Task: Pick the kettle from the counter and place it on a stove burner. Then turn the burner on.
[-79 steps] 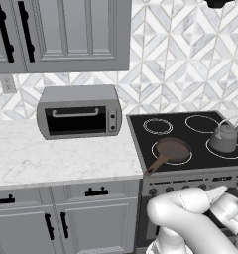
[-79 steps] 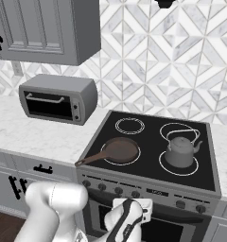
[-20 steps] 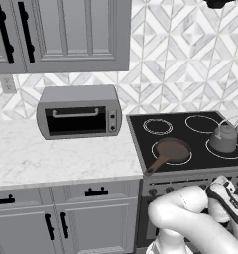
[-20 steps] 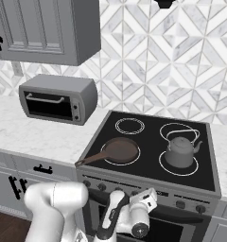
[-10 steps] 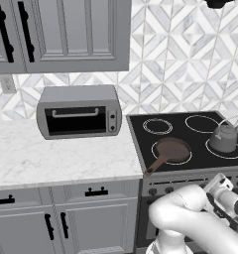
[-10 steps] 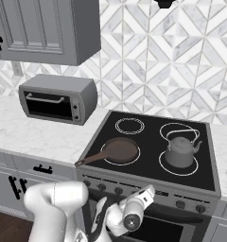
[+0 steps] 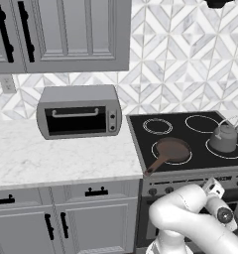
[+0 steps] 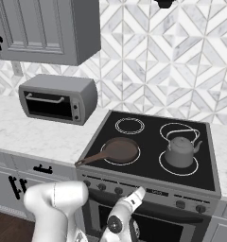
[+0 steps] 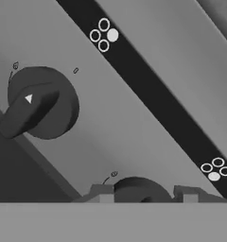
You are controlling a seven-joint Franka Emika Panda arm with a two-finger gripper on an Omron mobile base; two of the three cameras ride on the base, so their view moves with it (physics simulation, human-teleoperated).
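Observation:
The grey kettle stands upright on the front right stove burner, a white ring on the black glass. The white counter lies to the left of the stove. My gripper is low in front of the stove, pressed to its control panel. In the hand view the gripper straddles a dark knob, one fingertip against each side of it.
A brown frying pan sits on the front left burner, handle pointing over the stove's front left corner. A toaster oven stands on the counter. A second knob with a white pointer is beside the gripped one.
The hand has rolled at the control panel over the last second, with its fingers staying at the knob. The kettle and pan have not moved.

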